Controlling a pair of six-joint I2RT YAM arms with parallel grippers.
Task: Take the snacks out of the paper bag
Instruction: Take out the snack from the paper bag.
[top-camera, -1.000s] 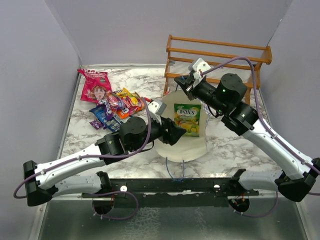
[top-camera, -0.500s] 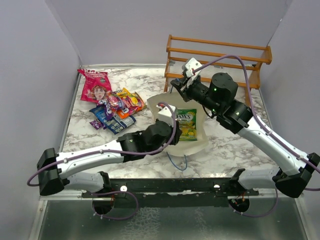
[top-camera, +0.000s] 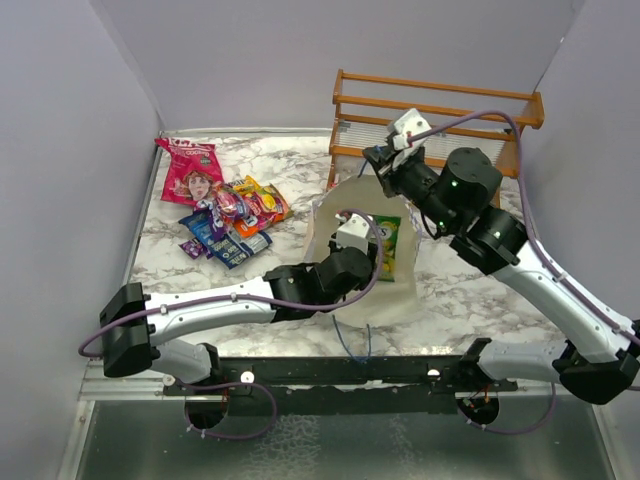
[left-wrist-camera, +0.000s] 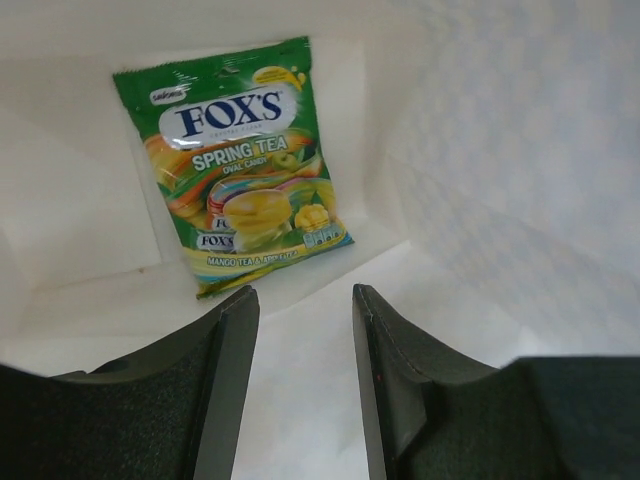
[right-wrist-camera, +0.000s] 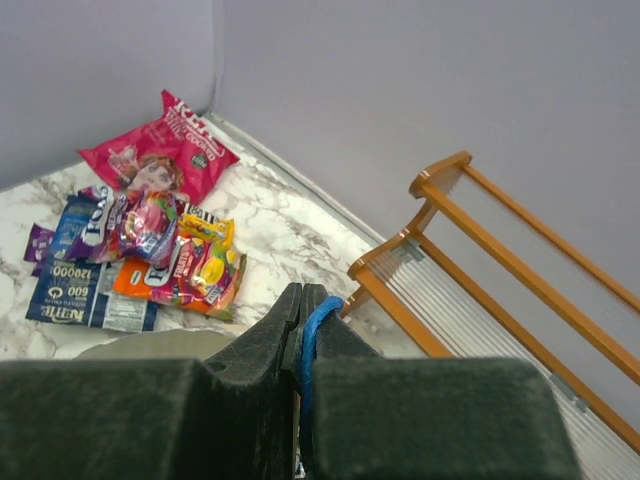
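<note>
The paper bag (top-camera: 400, 295) lies with its cream mouth toward the arms. My right gripper (right-wrist-camera: 303, 293) is shut on its blue cord handle (right-wrist-camera: 318, 322) and holds it up, seen from above at the right gripper (top-camera: 386, 160). My left gripper (left-wrist-camera: 300, 295) is inside the bag, open, with nothing between its fingers. Just beyond its tips a green-yellow Fox's packet (left-wrist-camera: 245, 165) lies flat on the bag's inner wall; from above the packet (top-camera: 388, 238) shows beside the left gripper (top-camera: 376, 258). Other snacks (top-camera: 235, 215) and the pink-red bag (top-camera: 190, 170) lie on the marble at the back left.
A wooden rack (top-camera: 440, 110) stands at the back right, close behind the right gripper; it also fills the right side of the right wrist view as the rack (right-wrist-camera: 480, 260). Grey walls close in the table on three sides. A loose blue cord (top-camera: 350, 340) trails from the bag's near edge.
My left arm has reached further into the bag toward the green-yellow packet. My right gripper has kept holding the handle at about the same height. The left jaws narrowed.
</note>
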